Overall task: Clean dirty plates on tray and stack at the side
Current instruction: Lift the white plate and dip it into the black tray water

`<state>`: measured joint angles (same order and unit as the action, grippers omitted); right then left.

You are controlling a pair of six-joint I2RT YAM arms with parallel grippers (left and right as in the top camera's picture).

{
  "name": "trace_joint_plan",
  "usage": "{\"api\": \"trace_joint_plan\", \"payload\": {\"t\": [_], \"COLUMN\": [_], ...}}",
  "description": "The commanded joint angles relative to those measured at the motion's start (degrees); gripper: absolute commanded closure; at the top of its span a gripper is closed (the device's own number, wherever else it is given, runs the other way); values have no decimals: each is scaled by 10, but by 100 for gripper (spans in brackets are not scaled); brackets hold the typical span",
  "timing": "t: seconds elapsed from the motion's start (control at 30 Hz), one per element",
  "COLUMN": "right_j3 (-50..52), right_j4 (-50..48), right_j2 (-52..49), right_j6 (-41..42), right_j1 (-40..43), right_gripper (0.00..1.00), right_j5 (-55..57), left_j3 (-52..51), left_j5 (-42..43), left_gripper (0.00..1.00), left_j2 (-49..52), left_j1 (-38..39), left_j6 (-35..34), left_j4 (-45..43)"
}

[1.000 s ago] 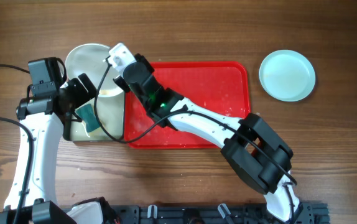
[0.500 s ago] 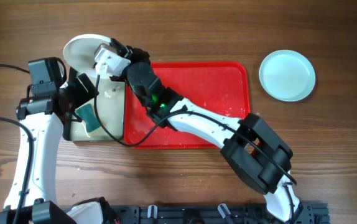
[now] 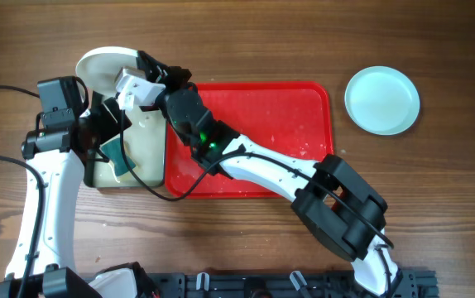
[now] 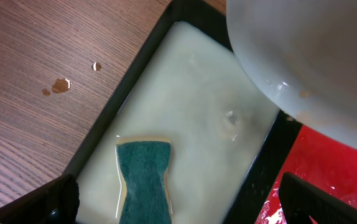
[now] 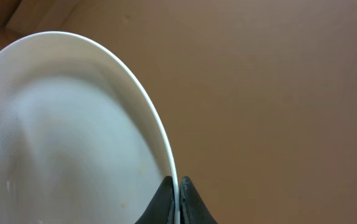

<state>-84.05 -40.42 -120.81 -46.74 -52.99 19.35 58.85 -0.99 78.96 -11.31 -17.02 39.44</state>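
My right gripper [image 3: 136,80] is shut on the rim of the white plate [image 3: 98,66], holding it tilted on edge above the far end of the small black-rimmed tray [image 3: 148,149]. In the right wrist view the fingers [image 5: 178,186] pinch the plate's rim [image 5: 73,124]. The plate's underside shows in the left wrist view [image 4: 309,56]. My left gripper [image 3: 112,124] is open above the green sponge [image 4: 144,180], which lies in the pale liquid. One turquoise plate [image 3: 381,100] lies on the table at the right. The red tray [image 3: 262,124] holds no plate. The third plate is out of view.
The black-rimmed tray [image 4: 135,62] holds pale soapy liquid. Small drops [image 4: 59,85] lie on the wood beside it. Cables run across the left of the table.
My right gripper has tipped the white plate up from lying over the small tray to standing on edge, and moved it left and away. The left arm has stayed put.
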Motion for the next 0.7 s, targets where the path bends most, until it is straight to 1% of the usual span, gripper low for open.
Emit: {"api": "trace_joint_plan", "payload": {"t": [0.0, 0.47, 0.67], "right_j3": [-10, -10, -10], "right_j4": [-8, -6, 20], "right_j2": [-2, -2, -2], "right_j6": [-28, -27, -22], "right_j1": [-1, -1, -3], "right_gripper": [96, 96, 96], "right_j5": [0, 0, -1], "left_j3": [6, 6, 6], "left_j5": [5, 5, 5], "left_gripper": [0, 0, 0], "left_j2": [1, 1, 1], "left_j1": [2, 2, 2], "left_j6": [-1, -1, -1], "left_j4": [-2, -2, -2]}}
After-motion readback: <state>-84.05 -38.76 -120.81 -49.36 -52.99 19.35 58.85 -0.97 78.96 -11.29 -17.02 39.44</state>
